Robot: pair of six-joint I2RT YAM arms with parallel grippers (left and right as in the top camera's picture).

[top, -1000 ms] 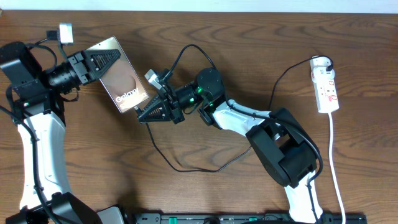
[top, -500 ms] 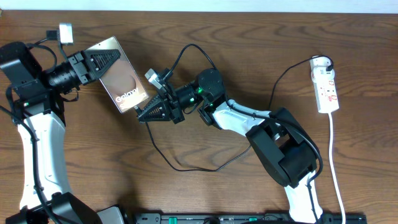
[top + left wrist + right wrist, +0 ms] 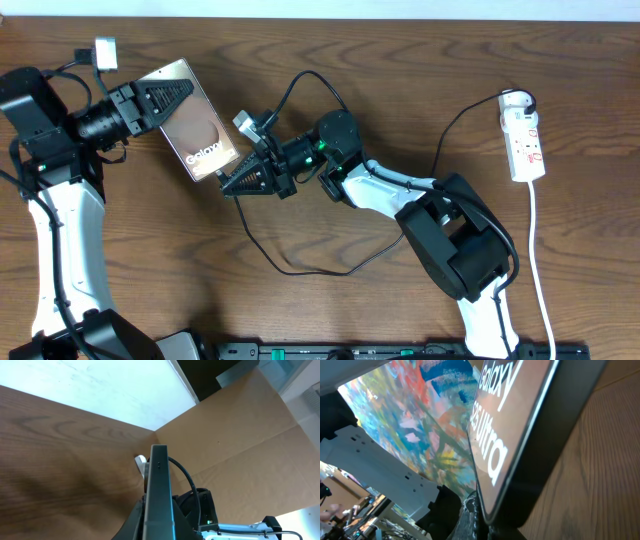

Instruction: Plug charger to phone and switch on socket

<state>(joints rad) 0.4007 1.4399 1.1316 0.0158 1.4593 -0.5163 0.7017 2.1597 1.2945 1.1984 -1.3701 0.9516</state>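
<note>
Left gripper clamps the upper end of the phone, set diagonal near the desk's far-left corner. Right gripper, closed on the charger tip, meets the phone's lower end. Cable loops frontward, then runs to the socket by the right edge.

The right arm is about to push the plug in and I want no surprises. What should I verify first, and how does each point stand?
1. Hold on the phone: ok, the left gripper is shut on its far end.
2. Position of the right gripper: ok, shut at the phone's near edge.
3. Plug tip aligned with the port: cannot tell, hidden.
4. Slack in the charger: ok, it lies in a loose loop.
5. Its other end at the socket: ok, plugged in.
6. Socket switch: cannot tell, too small.
</note>
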